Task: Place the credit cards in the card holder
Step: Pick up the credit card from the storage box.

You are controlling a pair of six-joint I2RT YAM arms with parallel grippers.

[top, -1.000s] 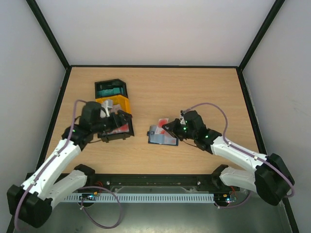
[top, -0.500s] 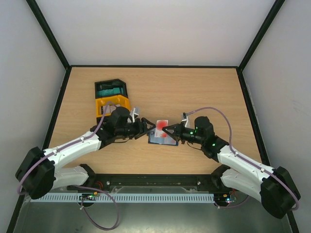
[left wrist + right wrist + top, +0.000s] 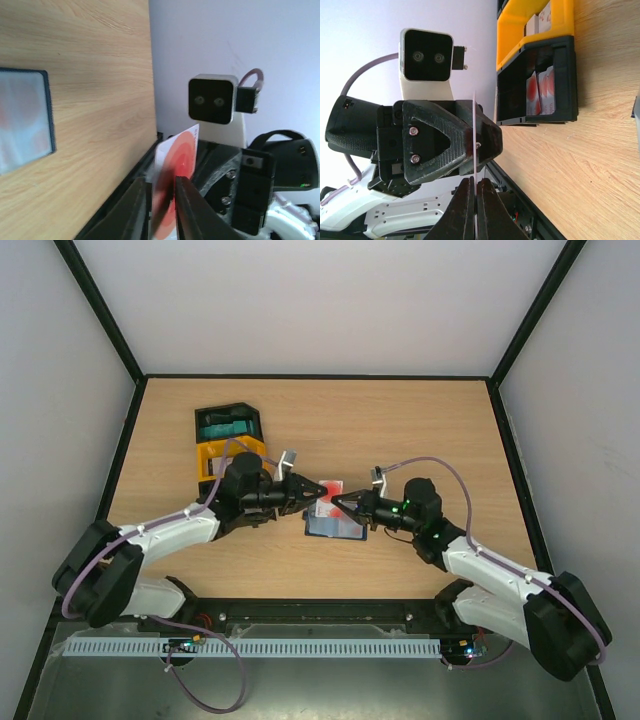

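Here the left hand [image 3: 161, 185] has its fingers drawn in on a red-and-white credit card [image 3: 176, 160], closing around one end but not yet gripping it, while it is held roughly flat, face up, above the surface [image 3: 420, 430]. It hangs at about 11 o'clock of the card holder [image 3: 335, 525]. The holder lies flat near the middle of the surface, a pale window with a blur of red uppermost. The right hand [image 3: 475, 182] sits at about 1 o'clock of the holder, facing the left hand, with its fingers pressed together. The card's thin edge lines up with the seam between them, and they hold it.

The main risk, as it looks, is the card swivelling in so short a pinch once its free end meets the holder's lip. The holder also seems to lie loose and could slide toward 6 o'clock under a push. The right hand sits so close that a small drift might knock the card askew or block its way down.

No brand can be read. The card shows red rings on white, and the small print along its top edge is too blurred to make out. The spare cards [image 3: 540, 90] in the black tray [image 3: 567, 75], beside the yellow tray [image 3: 530, 35] toward 10 o'clock, show only red patches
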